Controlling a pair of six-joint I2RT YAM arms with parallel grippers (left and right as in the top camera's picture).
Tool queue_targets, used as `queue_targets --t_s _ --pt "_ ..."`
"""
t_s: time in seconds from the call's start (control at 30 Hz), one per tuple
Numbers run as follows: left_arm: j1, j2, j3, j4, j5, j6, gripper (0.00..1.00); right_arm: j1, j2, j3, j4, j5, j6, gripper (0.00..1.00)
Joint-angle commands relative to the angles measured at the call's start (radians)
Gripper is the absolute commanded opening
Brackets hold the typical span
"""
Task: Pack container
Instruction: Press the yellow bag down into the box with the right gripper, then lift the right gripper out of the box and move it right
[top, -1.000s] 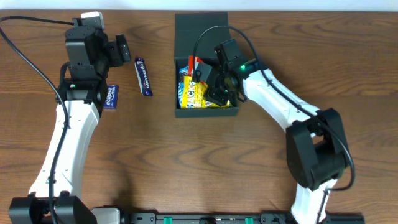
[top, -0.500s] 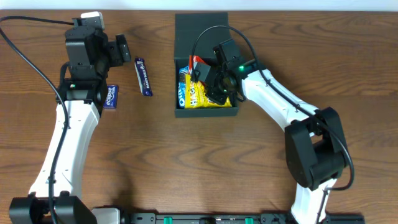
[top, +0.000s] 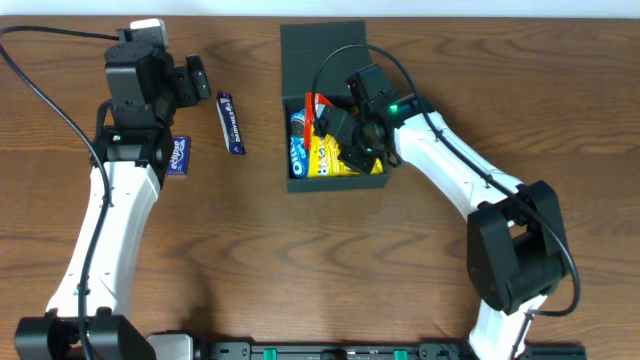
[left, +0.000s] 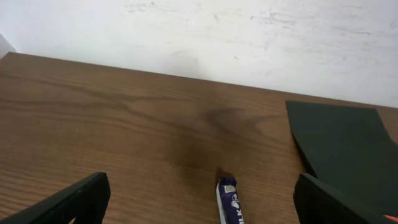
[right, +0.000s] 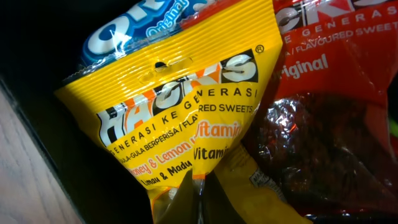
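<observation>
The dark teal container (top: 336, 183) stands at the table's back middle with its flap lid (top: 322, 50) lying open behind it. Inside lie a yellow Hacks sweets packet (top: 326, 156), a blue Oreo packet (top: 298, 150) and a red packet (top: 318, 104). My right gripper (top: 352, 148) is down inside the container, shut on the lower edge of the yellow packet (right: 186, 118). The red packet (right: 323, 124) and the Oreo packet (right: 130, 25) lie beside it. My left gripper (top: 195, 80) is open and empty, above the far end of a purple chocolate bar (left: 229, 200).
The purple bar (top: 231, 122) lies on the wood left of the container. A small blue gum packet (top: 179, 156) lies beside the left arm. The open lid also shows in the left wrist view (left: 342, 143).
My right gripper has shifted the yellow packet rightward inside the container, uncovering more of the Oreo packet. The container slid slightly. The left arm has not moved.
</observation>
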Motion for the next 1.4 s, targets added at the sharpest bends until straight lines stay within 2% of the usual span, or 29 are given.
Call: queue_targets --t_s 0.0,0.03,0.07,0.1,0.27,0.4,0.5,0.57,0.6,0.9,1.03,1.37 --pt "0.008 -0.018 0.019 0.000 -0.017 0.021 0.95 -0.005 -0.028 -0.004 -0.011 0.052 0.006 0.02" --pt "0.008 -0.018 0.019 0.000 -0.017 0.021 0.95 -0.005 -0.028 -0.004 -0.011 0.051 0.006 0.09" --pt "0.008 -0.018 0.019 0.000 -0.018 0.021 0.95 -0.005 -0.028 -0.004 -0.007 0.051 0.006 0.27" --pt "0.008 -0.018 0.019 0.000 -0.017 0.021 0.95 -0.005 -0.028 -0.004 -0.003 0.051 0.007 0.38" --pt "0.008 -0.018 0.019 -0.008 -0.017 0.021 0.95 -0.003 -0.043 0.001 0.079 0.047 0.114 0.42" --pt "0.008 -0.018 0.019 -0.027 -0.017 0.021 0.95 -0.007 -0.093 0.016 0.126 0.047 0.195 0.41" --pt "0.008 -0.018 0.019 -0.056 -0.017 0.021 0.95 -0.019 -0.154 0.017 0.155 0.052 0.218 0.37" --pt "0.008 -0.018 0.019 -0.071 -0.017 0.021 0.95 -0.040 -0.181 0.017 0.156 0.058 0.245 0.10" --pt "0.008 -0.018 0.019 -0.079 -0.017 0.021 0.95 -0.062 -0.187 0.017 0.153 0.076 0.290 0.01" --pt "0.008 -0.018 0.019 -0.085 -0.017 0.021 0.95 -0.256 -0.104 -0.003 -0.016 0.110 0.602 0.01" --pt "0.008 -0.018 0.019 -0.085 -0.017 0.021 0.95 -0.274 -0.067 -0.009 -0.053 0.084 0.696 0.02" --pt "0.008 -0.018 0.019 -0.086 -0.017 0.021 0.95 -0.254 0.045 -0.013 -0.039 -0.138 0.715 0.02"
